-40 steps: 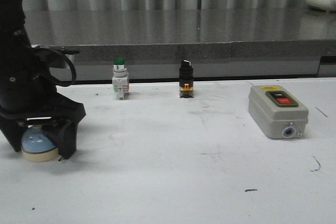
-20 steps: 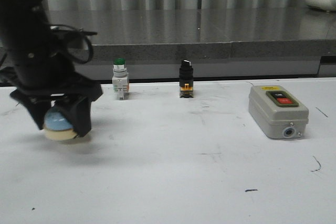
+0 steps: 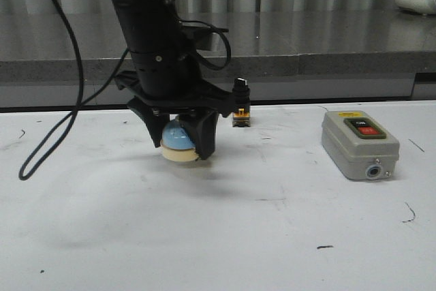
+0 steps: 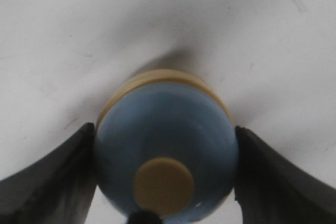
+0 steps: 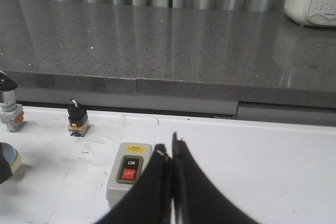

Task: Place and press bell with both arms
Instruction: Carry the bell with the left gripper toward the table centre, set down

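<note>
The light-blue bell [image 3: 177, 140] with a cream base is held between the two black fingers of my left gripper [image 3: 178, 142], just above or on the white table near its middle-left. In the left wrist view the bell [image 4: 165, 135] fills the space between the fingers [image 4: 52, 177], its cream knob facing the camera. My right gripper [image 5: 170, 153] is shut and empty, seen only in the right wrist view, hovering over the table beside the grey switch box. A sliver of the bell [image 5: 7, 157] shows at that view's edge.
A grey switch box [image 3: 360, 144] with ON and OFF buttons sits at the right. A black-knobbed switch [image 3: 240, 105] stands behind the left arm. A push button [image 5: 8, 106] shows at the right wrist view's edge. A grey counter ledge [image 3: 272, 46] runs along the back.
My left arm has carried the bell from the table's far left rightward toward the middle. The green-capped push button is now hidden behind the arm.
</note>
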Robot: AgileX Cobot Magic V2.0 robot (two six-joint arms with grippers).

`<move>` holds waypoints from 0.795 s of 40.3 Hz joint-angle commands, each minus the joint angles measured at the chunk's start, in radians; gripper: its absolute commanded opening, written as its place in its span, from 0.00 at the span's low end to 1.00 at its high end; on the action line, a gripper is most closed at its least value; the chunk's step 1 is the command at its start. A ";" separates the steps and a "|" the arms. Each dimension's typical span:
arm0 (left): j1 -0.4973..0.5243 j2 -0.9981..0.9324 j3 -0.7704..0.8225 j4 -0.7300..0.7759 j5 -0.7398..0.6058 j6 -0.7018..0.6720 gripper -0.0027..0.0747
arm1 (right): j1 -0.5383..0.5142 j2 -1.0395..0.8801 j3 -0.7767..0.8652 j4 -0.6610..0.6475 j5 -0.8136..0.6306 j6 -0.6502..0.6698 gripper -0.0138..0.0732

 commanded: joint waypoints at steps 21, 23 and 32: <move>-0.017 -0.006 -0.039 -0.011 -0.023 0.000 0.84 | -0.002 0.016 -0.037 0.006 -0.068 -0.006 0.09; -0.017 -0.011 -0.039 -0.011 -0.023 0.000 0.84 | -0.002 0.016 -0.037 0.006 -0.068 -0.006 0.09; -0.010 -0.118 -0.034 -0.023 -0.043 0.000 0.84 | -0.002 0.016 -0.037 0.006 -0.068 -0.006 0.09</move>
